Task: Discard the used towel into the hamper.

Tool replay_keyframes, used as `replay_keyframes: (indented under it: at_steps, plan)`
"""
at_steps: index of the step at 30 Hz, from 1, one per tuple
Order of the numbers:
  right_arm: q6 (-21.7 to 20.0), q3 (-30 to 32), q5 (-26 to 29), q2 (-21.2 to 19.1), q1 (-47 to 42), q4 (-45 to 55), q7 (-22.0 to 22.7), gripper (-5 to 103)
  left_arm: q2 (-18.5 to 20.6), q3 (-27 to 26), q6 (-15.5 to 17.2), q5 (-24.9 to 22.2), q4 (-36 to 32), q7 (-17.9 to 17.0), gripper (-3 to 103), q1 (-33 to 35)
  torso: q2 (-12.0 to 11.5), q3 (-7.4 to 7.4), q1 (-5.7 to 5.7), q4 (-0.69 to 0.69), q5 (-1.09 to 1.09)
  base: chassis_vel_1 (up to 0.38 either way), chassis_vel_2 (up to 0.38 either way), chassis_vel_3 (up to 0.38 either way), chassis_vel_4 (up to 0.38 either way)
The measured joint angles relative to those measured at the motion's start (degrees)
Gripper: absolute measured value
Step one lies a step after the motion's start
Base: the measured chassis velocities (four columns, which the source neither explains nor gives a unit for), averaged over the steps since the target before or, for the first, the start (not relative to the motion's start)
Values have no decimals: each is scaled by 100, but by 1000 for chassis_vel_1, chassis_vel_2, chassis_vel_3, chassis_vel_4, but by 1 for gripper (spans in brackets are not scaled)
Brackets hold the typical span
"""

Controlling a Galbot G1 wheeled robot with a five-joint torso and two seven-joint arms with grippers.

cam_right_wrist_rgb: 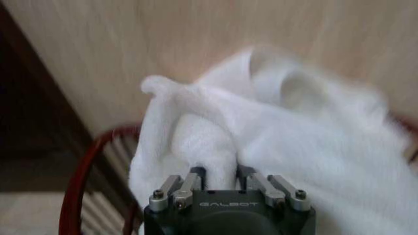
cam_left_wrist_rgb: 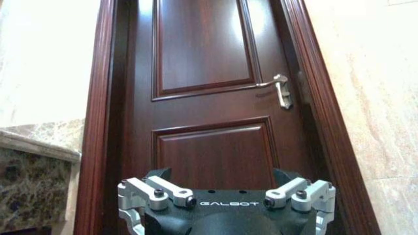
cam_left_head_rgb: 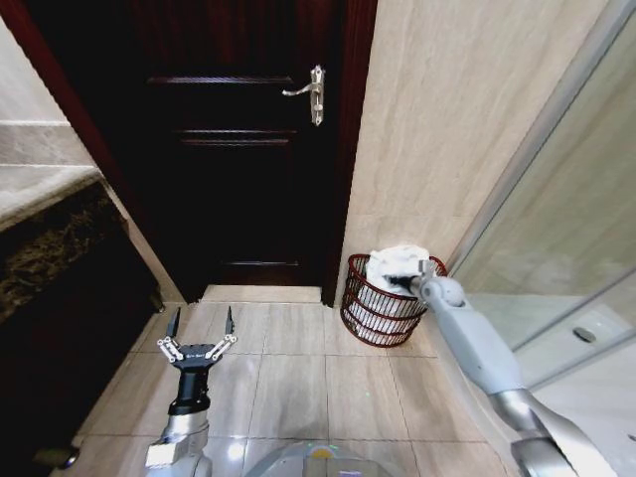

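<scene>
While the right tool pinches the crumpled white towel, that towel sits directly above the round dark red wire hamper at frame centre-right. At lower left, the left tool hangs open and farther off.

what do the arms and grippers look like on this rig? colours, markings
Both arms are smooth light-grey shells with rounded joints. The left gripper has a black body, silver metal linkage bars with dark bolts, and two thin dark pointed fingers. Both wrist views show "GALBOT" in pale letters on the black housing, flanked by silver linkages. The right gripper is dark at the end of its grey forearm. No loose cables are visible.
</scene>
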Motion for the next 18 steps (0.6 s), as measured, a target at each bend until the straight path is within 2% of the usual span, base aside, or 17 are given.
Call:
replay_keyframes:
  at_steps: [1,2,3,5,10,11,13,15,18]
  plan:
    - [25,57,21,-116,-38,173,62,38,0,12,-3,7,-1,3,100,5,0,-1,0,0,-1,0,0,0,0]
    - [25,57,21,-116,-38,173,62,38,0,12,-3,7,-1,3,100,5,0,-1,0,0,-1,0,0,0,0]
    - [6,101,106,-262,-89,361,160,49,0,20,-3,15,-8,9,100,13,0,-1,0,0,-1,0,0,0,0]
    - [-22,124,161,-352,-142,500,248,49,0,21,-3,19,-10,10,100,13,0,-1,0,0,-1,0,0,0,0]
    - [-84,358,249,-598,-470,1359,681,77,0,12,-4,22,-11,12,100,10,0,-2,0,1,-2,0,0,0,0]
    - [-84,358,249,-598,-470,1359,681,77,0,12,-4,22,-11,12,100,10,0,-2,0,1,-2,0,0,0,0]
    - [14,380,225,-635,-486,1557,905,87,0,3,-13,20,-10,9,100,19,0,-2,0,0,-1,0,0,0,0]
    - [41,373,219,-636,-447,1540,908,87,0,1,-16,19,-7,7,100,21,0,-2,-1,0,0,0,0,0,0]
    - [126,100,184,-570,-34,867,607,99,0,-1,-59,19,55,-9,100,25,0,-2,-1,2,-2,0,0,0,0]
